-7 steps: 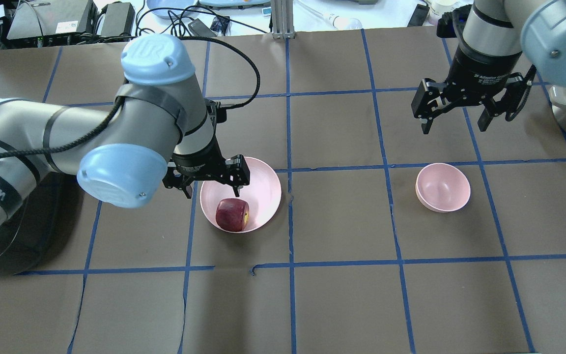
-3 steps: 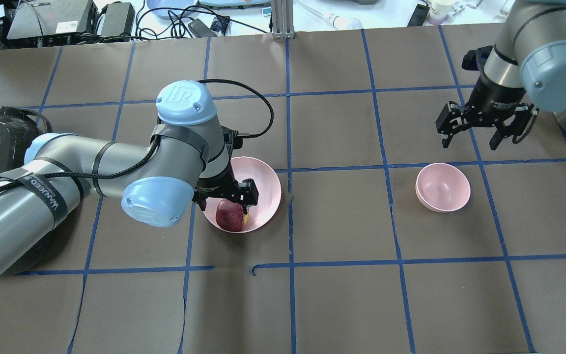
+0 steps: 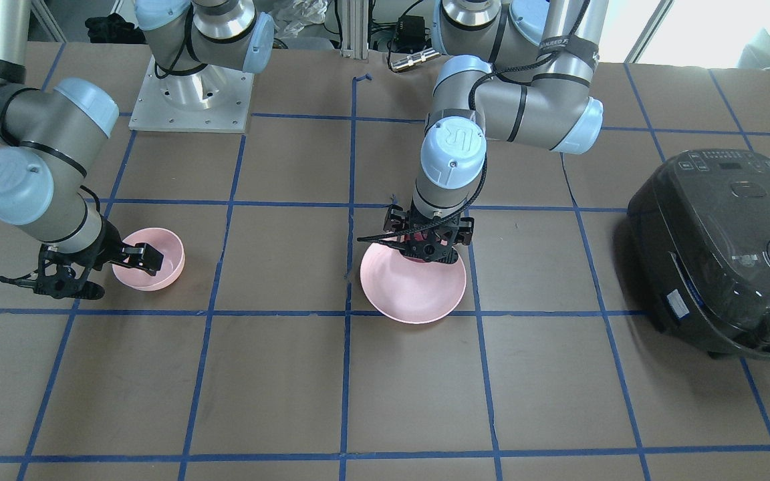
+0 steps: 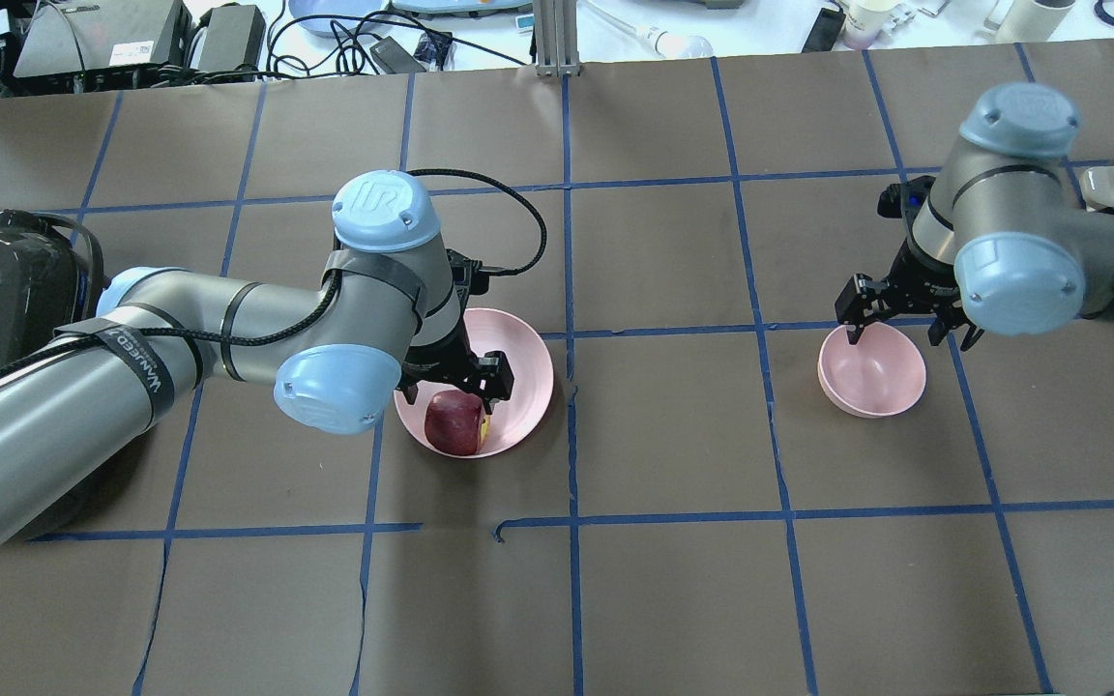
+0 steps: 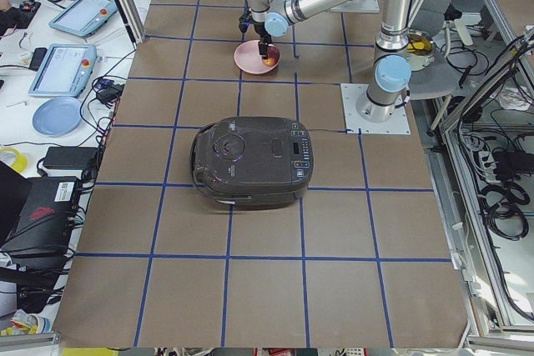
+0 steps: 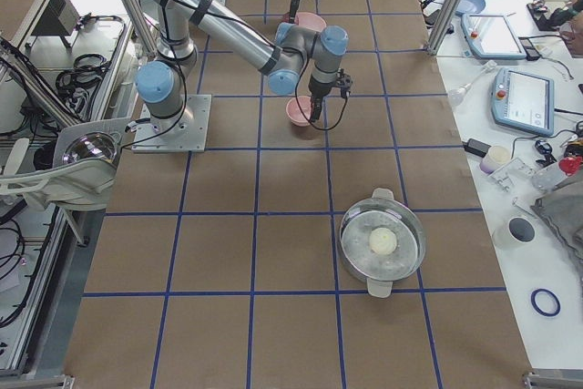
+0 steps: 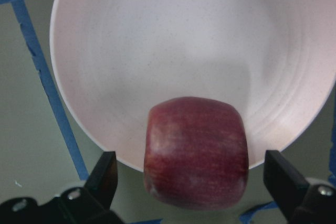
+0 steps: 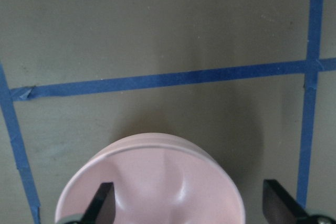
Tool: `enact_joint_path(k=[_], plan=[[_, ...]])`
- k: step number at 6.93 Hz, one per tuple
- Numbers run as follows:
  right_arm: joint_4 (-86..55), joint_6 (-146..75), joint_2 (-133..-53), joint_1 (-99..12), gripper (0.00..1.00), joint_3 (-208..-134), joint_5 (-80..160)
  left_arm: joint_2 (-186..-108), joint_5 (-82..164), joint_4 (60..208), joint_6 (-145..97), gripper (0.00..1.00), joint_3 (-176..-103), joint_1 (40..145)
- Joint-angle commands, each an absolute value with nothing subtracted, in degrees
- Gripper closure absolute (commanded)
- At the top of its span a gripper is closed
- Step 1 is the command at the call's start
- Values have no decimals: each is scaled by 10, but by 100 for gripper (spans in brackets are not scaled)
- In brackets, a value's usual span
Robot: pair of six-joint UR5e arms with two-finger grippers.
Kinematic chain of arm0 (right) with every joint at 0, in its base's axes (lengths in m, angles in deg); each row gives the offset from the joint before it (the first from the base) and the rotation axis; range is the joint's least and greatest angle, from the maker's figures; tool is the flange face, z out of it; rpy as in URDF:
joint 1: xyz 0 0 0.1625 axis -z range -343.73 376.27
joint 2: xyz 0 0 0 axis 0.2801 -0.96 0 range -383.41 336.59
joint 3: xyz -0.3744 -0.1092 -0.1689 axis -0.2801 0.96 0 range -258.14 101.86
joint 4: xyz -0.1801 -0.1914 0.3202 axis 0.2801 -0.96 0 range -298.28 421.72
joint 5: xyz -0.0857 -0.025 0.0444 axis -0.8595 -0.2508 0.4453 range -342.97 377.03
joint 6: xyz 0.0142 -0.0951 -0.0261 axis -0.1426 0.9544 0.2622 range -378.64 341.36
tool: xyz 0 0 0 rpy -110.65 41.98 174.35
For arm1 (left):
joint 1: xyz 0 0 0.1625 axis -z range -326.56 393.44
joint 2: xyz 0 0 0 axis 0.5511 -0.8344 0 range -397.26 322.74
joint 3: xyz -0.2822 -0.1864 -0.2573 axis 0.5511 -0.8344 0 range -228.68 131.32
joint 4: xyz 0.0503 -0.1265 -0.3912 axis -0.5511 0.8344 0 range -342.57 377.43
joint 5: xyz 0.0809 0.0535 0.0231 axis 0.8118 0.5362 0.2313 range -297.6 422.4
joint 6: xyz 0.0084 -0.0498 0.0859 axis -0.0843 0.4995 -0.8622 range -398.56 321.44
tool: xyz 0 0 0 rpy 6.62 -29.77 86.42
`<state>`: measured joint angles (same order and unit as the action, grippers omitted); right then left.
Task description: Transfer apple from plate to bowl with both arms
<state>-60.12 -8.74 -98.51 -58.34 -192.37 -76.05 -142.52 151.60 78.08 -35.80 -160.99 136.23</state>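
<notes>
Front-facing, the left gripper (image 3: 428,244) is recorded lowered onto the plate (image 3: 412,297); overhead, its unclenched jaws are seen straddling the apple (image 4: 455,425) on it, and the right gripper (image 4: 900,324), likewise spread, has been brought down to the far rim of the bowl (image 4: 871,377), so grasping is judged next.

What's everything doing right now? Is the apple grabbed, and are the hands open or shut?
apple: lying on the plate, not grabbed yet.
plate: flat on the table, holding the apple.
bowl: upright, empty.
left hand: open, around the apple.
right hand: open, over the bowl.
rice cooker: lid shut.
</notes>
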Motion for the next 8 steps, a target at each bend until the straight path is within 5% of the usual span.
enact_joint_path(k=[1, 2, 3, 6, 8], plan=[[-622, -63, -982, -555, 12, -1967, -759, -1436, 1516, 779, -353, 0, -1613, 1362], [-621, -68, -982, -554, 69, -1972, -759, -1437, 1515, 782, -351, 0, -1614, 1362], [-621, -63, -982, -554, 100, -1968, -760, -1438, 1512, 782, -348, 0, -1614, 1363], [-611, -67, -993, -555, 100, -1946, -711, -1440, 1516, 784, -352, 51, -1613, 1363], [-555, -80, -1010, -569, 100, -1910, -672, -1440, 1519, 783, -355, 66, -1606, 1363]])
